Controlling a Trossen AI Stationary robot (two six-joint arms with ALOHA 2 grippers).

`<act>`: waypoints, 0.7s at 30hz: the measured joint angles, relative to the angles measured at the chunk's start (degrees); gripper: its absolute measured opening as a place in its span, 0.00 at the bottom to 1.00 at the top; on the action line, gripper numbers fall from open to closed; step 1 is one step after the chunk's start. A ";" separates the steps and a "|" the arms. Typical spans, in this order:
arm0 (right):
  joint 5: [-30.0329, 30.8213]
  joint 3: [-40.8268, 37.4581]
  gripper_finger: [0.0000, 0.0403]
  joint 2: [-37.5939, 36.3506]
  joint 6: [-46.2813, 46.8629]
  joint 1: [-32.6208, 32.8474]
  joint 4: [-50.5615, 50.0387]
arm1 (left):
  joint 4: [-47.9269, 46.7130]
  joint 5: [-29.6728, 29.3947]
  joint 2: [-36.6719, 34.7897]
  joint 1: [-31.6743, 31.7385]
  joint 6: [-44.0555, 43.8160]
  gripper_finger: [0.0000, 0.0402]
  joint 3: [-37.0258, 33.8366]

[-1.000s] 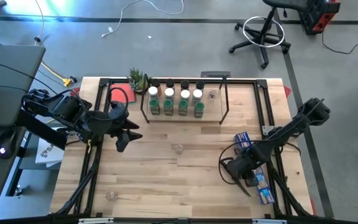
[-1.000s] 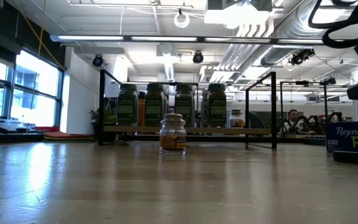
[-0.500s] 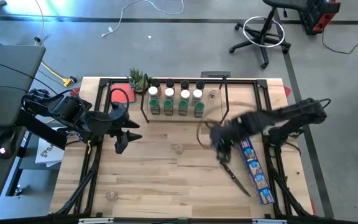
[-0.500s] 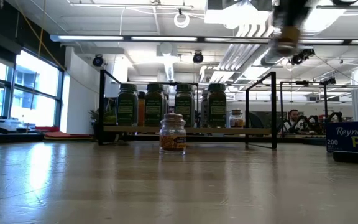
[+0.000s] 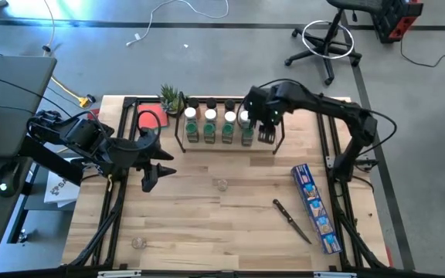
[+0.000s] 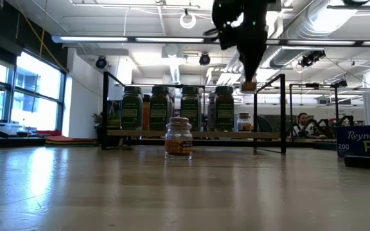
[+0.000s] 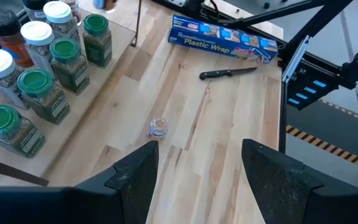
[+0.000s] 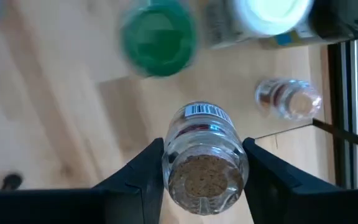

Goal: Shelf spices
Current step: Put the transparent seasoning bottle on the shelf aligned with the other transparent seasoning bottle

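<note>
My right gripper (image 8: 205, 163) held a clear jar (image 8: 205, 158) between its fingers (image 8: 143, 171), above the shelf (image 5: 278, 127) at its right end (beside the green-capped spices (image 5: 228, 131)). Another jar (image 5: 222, 184) stood alone mid-desk. My left gripper (image 5: 154, 162) hung wide apart and held nothing, near the desk's (image 5: 207, 224) left edge.

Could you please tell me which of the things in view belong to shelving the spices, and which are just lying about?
Part of the job:
- shelf
- jars already on the shelf
- jar held in the right gripper above the shelf
- loose jar mid-table
- jar near the table's front left corner

Lying about:
- plastic wrap box
- knife
- potted plant
</note>
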 joint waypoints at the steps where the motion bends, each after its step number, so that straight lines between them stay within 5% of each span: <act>1: -0.34 -0.88 0.40 0.33 -0.40 -0.89 0.74 | 0.01 -0.17 0.00 0.00 -0.33 0.56 0.00; 17: -1.67 -11.08 0.40 3.70 -3.82 -6.23 13.35 | 0.11 -2.21 0.00 0.50 -2.09 0.56 0.00; 21: -1.67 -11.97 0.47 3.68 -2.24 -7.12 15.09 | 0.49 -2.06 0.00 0.95 -2.47 0.56 0.00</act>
